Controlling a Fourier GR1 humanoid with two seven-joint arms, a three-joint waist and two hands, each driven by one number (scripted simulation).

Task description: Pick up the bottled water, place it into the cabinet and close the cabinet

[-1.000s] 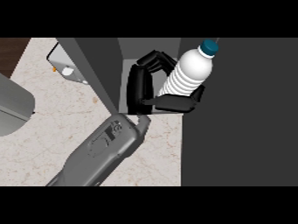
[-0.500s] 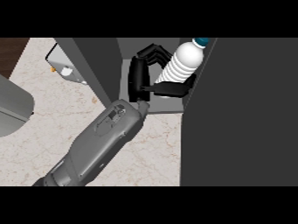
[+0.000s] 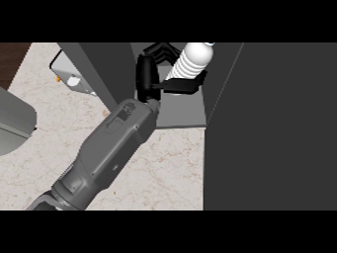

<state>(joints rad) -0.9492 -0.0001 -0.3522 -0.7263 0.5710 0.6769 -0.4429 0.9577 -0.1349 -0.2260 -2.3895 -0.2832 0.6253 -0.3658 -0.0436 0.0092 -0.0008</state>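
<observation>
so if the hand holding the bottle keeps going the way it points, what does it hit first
Probably nothing soon: the hand with the bottled water points into the open cabinet; its back wall lies beyond the view's top, and depth is unclear.

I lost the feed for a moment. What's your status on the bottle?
One hand shut on bottle, which side unclear. Bottle upright, inside the open cabinet. Other hand out of view. Nothing blocking.

the black left hand, on a grey forearm, curls round the ribbed white plastic water bottle inside the open dark grey cabinet. the bottle stands tilted above the cabinet's grey floor. beige marble surface lies below.
</observation>
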